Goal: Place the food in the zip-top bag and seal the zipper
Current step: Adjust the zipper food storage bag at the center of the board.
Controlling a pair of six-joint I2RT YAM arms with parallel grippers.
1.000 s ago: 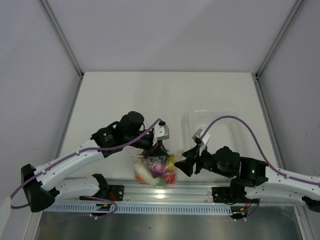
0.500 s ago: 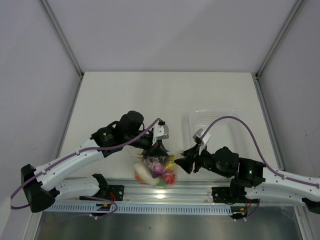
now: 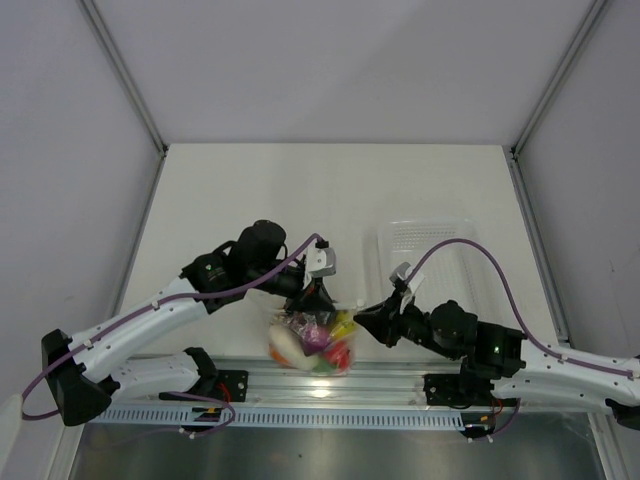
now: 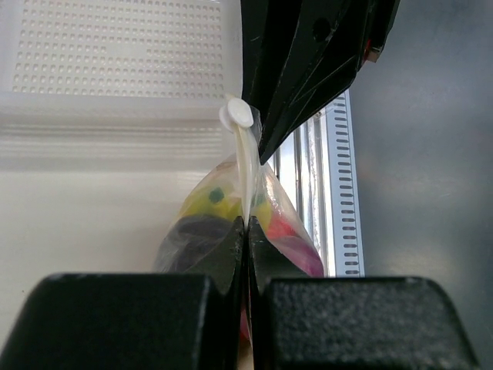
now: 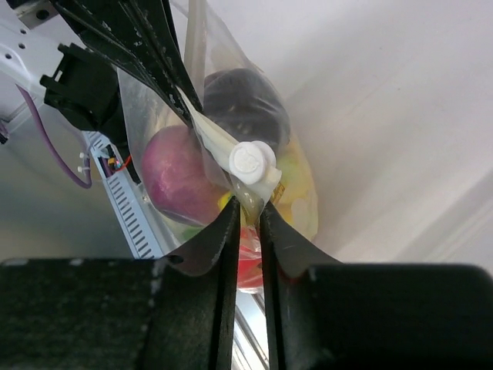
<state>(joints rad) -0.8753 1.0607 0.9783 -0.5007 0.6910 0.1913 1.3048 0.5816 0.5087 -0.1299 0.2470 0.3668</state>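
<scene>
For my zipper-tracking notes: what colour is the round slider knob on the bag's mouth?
White, slightly cream. The slider knob shows best in the right wrist view.

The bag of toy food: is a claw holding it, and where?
The left claw pinches the zipper strip of the zip-top bag; the right claw is closing on that strip beside the white slider.
</scene>
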